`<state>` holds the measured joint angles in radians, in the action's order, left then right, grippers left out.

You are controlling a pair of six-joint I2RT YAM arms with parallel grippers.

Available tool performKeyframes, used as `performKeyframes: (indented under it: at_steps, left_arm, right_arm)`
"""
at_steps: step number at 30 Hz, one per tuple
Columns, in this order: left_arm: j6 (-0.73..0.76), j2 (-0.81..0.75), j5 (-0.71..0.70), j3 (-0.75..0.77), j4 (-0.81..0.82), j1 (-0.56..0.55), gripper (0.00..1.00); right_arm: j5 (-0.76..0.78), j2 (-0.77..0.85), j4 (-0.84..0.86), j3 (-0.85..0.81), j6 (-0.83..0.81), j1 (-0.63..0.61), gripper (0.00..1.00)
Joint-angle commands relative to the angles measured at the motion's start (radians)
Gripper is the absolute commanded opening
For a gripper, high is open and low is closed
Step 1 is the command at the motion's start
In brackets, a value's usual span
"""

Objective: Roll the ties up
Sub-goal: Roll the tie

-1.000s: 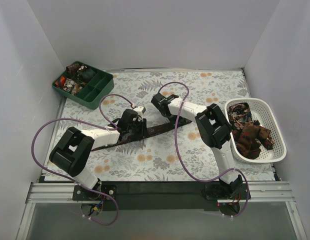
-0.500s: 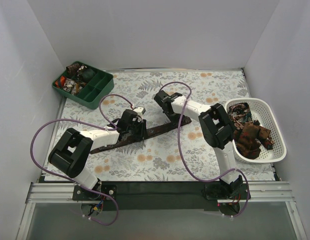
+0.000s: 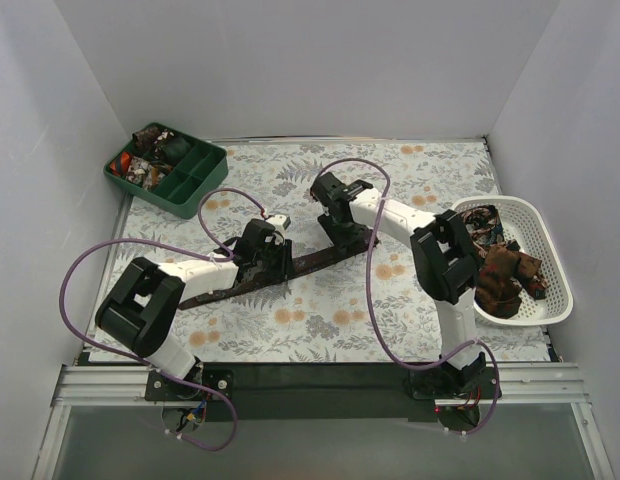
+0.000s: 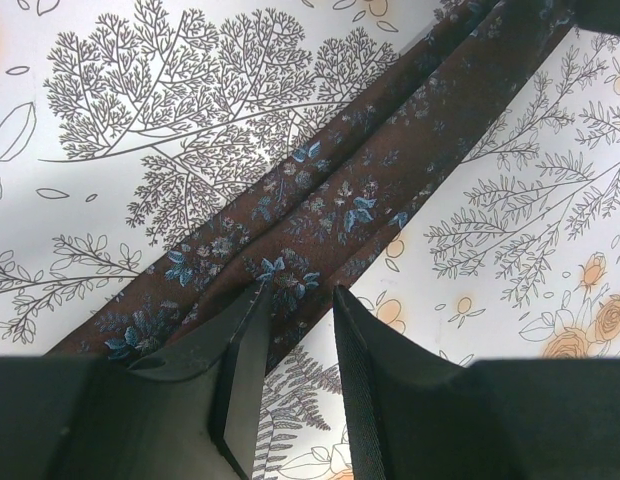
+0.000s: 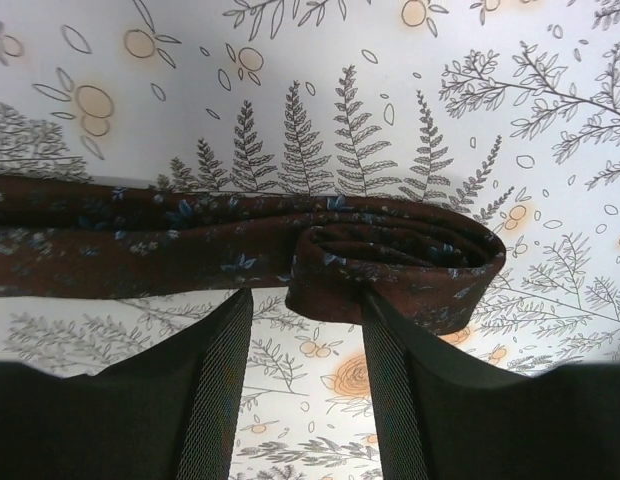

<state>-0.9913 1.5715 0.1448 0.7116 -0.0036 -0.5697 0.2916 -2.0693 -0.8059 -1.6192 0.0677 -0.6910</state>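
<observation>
On floral mat (image 5: 290,60), tie (image 5: 110,240), coiled end just beyond right claw (image 5: 305,300), claw spread

Dark maroon tie (image 5: 140,240), blue florals; white fern-printed tablecloth (image 5: 320,60)

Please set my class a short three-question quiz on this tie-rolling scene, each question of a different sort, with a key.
1. True or false: the dark floral tie on the table is rolled up along its whole length.
2. Multiple choice: the heap of loose ties lies in A) a cardboard box, B) a white lattice basket, C) a glass jar.
3. Short answer: which arm's gripper is at the tie's coiled end?
Key: 1 false, only one end is coiled; 2 B; 3 the right gripper, its jaws open.
</observation>
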Motion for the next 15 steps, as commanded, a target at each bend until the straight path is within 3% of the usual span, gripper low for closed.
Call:
performKeyframes:
  at_steps: [1, 4, 8, 15]
  left_arm:
    - [0.013, -0.036, -0.033, 0.006, -0.062, -0.002, 0.31]
    - [0.019, -0.039, -0.045, 0.011, -0.073, -0.002, 0.31]
    - [0.023, -0.041, -0.053, 0.017, -0.087, -0.002, 0.31]
    - [0.017, -0.091, -0.051, 0.064, -0.13, -0.002, 0.38]
  right_arm:
    - [-0.057, 0.093, 0.024, 0.002, 0.017, 0.025, 0.46]
    - [-0.1, 0.15, 0.031, -0.002, -0.002, 0.06, 0.47]
    - [-0.262, 0.245, 0.115, 0.07, -0.014, 0.157, 0.57]
    - [-0.624, 0.368, 0.353, 0.336, 0.06, 0.454, 0.67]
